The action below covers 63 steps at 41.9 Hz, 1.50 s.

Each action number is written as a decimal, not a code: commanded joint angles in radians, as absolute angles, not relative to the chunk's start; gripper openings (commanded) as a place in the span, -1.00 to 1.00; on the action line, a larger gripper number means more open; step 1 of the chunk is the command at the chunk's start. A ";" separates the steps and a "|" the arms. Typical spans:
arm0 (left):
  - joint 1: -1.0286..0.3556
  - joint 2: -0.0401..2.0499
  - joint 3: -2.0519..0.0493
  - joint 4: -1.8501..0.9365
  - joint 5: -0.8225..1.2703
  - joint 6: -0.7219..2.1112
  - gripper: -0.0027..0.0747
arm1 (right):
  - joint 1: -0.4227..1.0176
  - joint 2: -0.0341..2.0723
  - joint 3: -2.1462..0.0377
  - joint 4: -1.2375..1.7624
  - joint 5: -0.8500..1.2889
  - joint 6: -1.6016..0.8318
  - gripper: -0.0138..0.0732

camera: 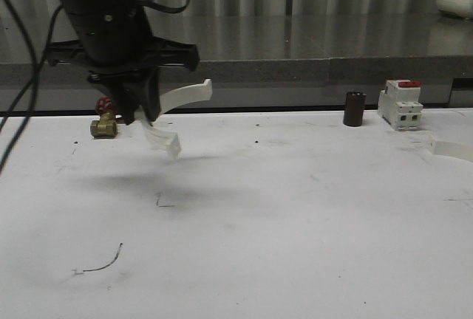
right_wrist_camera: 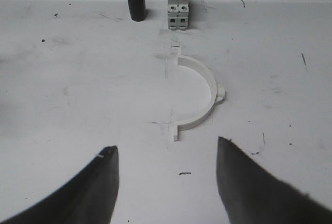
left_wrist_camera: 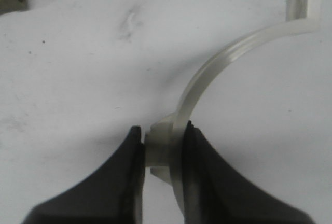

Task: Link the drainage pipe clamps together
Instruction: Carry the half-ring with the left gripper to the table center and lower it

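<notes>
Left hand [left_wrist_camera: 163,154] clamped on one clamp [camera: 177,108], held above desk [camera: 295,208] near back left. Right hand [right_wrist_camera: 166,182] hung apart over second clamp [right_wrist_camera: 199,92], flat near desk's right edge. Step: bringing halves together. Next, likely: grasp second, align tabs.

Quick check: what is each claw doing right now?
Left claw: closed on a white clamp half, lifted off the table.
Right claw: open, holding nothing, above the other clamp half.
</notes>
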State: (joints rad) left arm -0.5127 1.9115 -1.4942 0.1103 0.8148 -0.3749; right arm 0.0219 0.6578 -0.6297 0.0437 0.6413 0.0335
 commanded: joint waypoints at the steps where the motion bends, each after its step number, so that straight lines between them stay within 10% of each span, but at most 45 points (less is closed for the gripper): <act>1: -0.560 1.908 -1.577 0.149 0.819 -0.490 -0.98 | 0.016 0.662 -0.665 0.033 0.578 0.029 0.35; 44: -0.665 2.163 -1.818 0.110 0.946 -0.708 -0.97 | 0.016 0.662 -0.665 0.033 0.578 0.029 0.35; 63: -0.665 2.163 -1.818 0.102 0.933 -0.708 -0.19 | 0.016 0.662 -0.665 0.033 0.578 0.029 0.35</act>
